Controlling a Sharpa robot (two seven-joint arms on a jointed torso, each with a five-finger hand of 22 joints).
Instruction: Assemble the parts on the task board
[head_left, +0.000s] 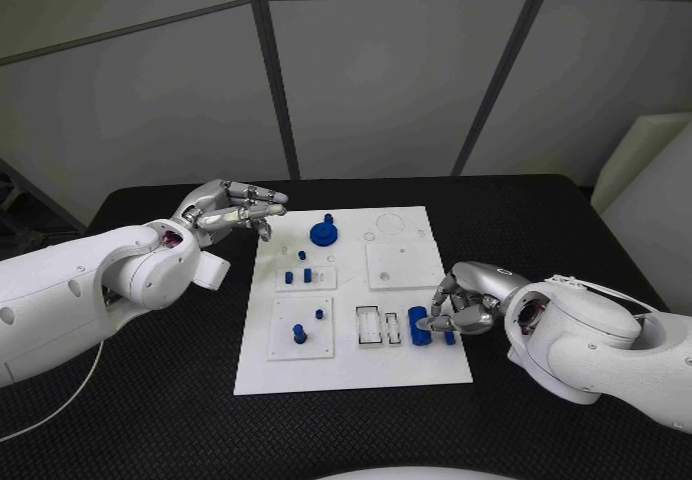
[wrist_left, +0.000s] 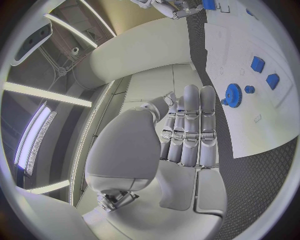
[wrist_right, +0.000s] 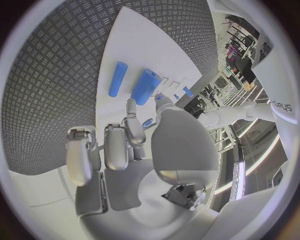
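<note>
Fingers (head_left: 459, 305) of the right hand (head_left: 464, 305) curl down over the near right part of the task board (head_left: 355, 370), by a thick blue cylinder (head_left: 418, 325) that lies there. The right wrist view shows that cylinder (wrist_right: 144, 86) just past the fingertips with a thinner blue rod (wrist_right: 117, 78) lying beside it, both flat on the white plate; whether the fingers actually press the cylinder or are merely near it I cannot tell.

Over the board's far left corner hangs the left hand (head_left: 231, 212), its fingers (head_left: 260, 208) drawn together and bent forward side by side, with nothing seen between them. The left wrist view shows them (wrist_left: 190, 125) straight and close-packed above the black table (wrist_left: 262, 175), short of the board's edge.

On the board, a blue gear (head_left: 325, 234) with a raised hub sits near the far edge, left of centre. Two small blue blocks (head_left: 297, 277) stand on an oblong insert just nearer, and a blue peg (head_left: 299, 331) rises from a square insert at the near left. A clear rectangular frame (head_left: 374, 327) lies between that insert and the thick cylinder.
</note>
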